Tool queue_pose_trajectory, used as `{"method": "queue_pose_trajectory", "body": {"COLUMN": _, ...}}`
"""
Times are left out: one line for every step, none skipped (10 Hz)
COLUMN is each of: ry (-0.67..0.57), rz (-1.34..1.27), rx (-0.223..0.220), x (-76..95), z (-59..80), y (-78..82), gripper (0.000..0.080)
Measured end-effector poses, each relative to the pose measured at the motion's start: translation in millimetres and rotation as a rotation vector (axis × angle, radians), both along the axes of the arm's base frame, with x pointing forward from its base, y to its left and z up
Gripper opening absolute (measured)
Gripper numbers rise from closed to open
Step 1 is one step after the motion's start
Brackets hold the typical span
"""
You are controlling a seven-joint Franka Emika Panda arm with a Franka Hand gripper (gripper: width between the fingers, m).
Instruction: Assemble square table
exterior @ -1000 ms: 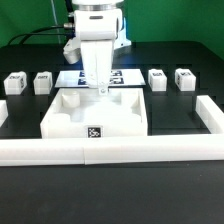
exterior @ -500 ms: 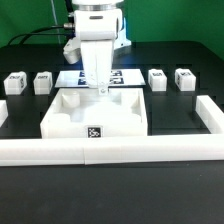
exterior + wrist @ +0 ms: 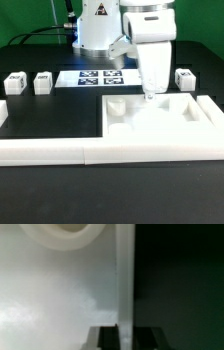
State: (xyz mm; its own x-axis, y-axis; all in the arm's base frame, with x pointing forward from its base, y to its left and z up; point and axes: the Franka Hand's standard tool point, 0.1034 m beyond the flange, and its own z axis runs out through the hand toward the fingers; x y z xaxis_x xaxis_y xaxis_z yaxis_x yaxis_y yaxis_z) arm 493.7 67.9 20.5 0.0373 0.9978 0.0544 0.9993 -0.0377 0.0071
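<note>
The square table's white slab [image 3: 160, 125] lies flat at the exterior view's right, near the front and right border walls. My gripper [image 3: 148, 95] stands upright over the slab's far rim and is shut on it. In the wrist view the thin white rim [image 3: 124, 280] runs between my two dark fingers [image 3: 107, 337], with the gripper [image 3: 127, 339] closed on it and a corner hole [image 3: 68, 232] beyond. Two white leg posts [image 3: 14, 82] [image 3: 42, 82] stand at the left and one [image 3: 185, 78] at the right. The slab's tag does not show.
The marker board [image 3: 100, 77] lies behind the slab, in front of the robot base. The low white border wall [image 3: 60, 151] runs along the front, with side pieces at the left [image 3: 3, 110] and right [image 3: 214, 108].
The slab and my gripper have moved from the middle to the exterior view's right, up to the right border wall. One right leg post is now hidden behind the arm.
</note>
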Motion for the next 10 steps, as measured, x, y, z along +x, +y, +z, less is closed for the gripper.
{"method": "queue_pose_trajectory", "body": {"ry": 0.008, "rz": 0.005, "rx": 0.0, "x": 0.0, "z": -0.2, "y": 2.6, "gripper": 0.0057}}
{"method": "queue_pose_trajectory", "body": {"ry": 0.013, "rz": 0.007, "rx": -0.001, "x": -0.1, "z": -0.2, "y": 2.5, "gripper": 0.0057}}
{"method": "queue_pose_trajectory", "body": {"ry": 0.012, "rz": 0.013, "rx": -0.001, "x": -0.1, "z": -0.2, "y": 2.5, "gripper": 0.0057}}
{"method": "queue_pose_trajectory", "body": {"ry": 0.012, "rz": 0.01, "rx": -0.001, "x": -0.2, "z": 0.0, "y": 2.4, "gripper": 0.0058}}
{"method": "queue_pose_trajectory", "body": {"ry": 0.013, "rz": 0.009, "rx": -0.001, "x": -0.4, "z": -0.4, "y": 2.0, "gripper": 0.0175}}
{"method": "queue_pose_trajectory", "body": {"ry": 0.013, "rz": 0.008, "rx": -0.001, "x": -0.4, "z": -0.5, "y": 1.8, "gripper": 0.0308}}
{"method": "queue_pose_trajectory", "body": {"ry": 0.013, "rz": 0.008, "rx": -0.001, "x": -0.5, "z": -0.5, "y": 1.6, "gripper": 0.0308}}
{"method": "queue_pose_trajectory", "body": {"ry": 0.013, "rz": 0.008, "rx": -0.001, "x": -0.6, "z": -0.5, "y": 1.5, "gripper": 0.0491}}
{"method": "queue_pose_trajectory", "body": {"ry": 0.013, "rz": 0.007, "rx": -0.001, "x": -0.6, "z": -0.6, "y": 1.3, "gripper": 0.0597}}
{"method": "queue_pose_trajectory", "body": {"ry": 0.013, "rz": 0.007, "rx": -0.001, "x": -0.6, "z": -0.6, "y": 1.2, "gripper": 0.0597}}
